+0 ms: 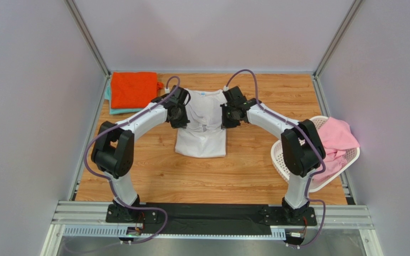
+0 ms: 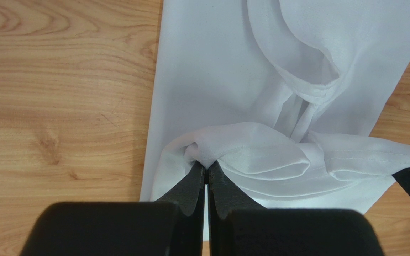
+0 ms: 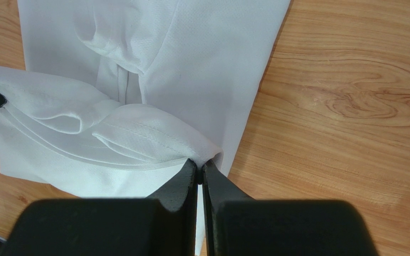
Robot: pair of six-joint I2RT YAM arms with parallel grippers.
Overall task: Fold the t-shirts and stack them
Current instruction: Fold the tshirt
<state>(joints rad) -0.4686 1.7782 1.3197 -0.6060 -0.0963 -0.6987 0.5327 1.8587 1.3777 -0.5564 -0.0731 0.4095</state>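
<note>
Mid-frame on the wooden table (image 1: 255, 170), the white t-shirt (image 1: 202, 136) has its upper corners hidden under the wrists. The left gripper (image 2: 207, 172) and right gripper (image 3: 199, 166) each pinch a raised fold of it, jaws closed tight. Upper left, an orange t-shirt (image 1: 133, 89) covers all but the edge of a teal t-shirt (image 1: 119, 111). At right, a pink t-shirt (image 1: 336, 140) drapes the basket (image 1: 279, 160).

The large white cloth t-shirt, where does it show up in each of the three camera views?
Top external: large white cloth t-shirt lies mid-table, collar at the far end.
Left wrist: upper right, a fold pinched by the left gripper.
Right wrist: upper left, a fold pinched by the right gripper.
Shared landmark: the wood-grain table beside it.
</note>
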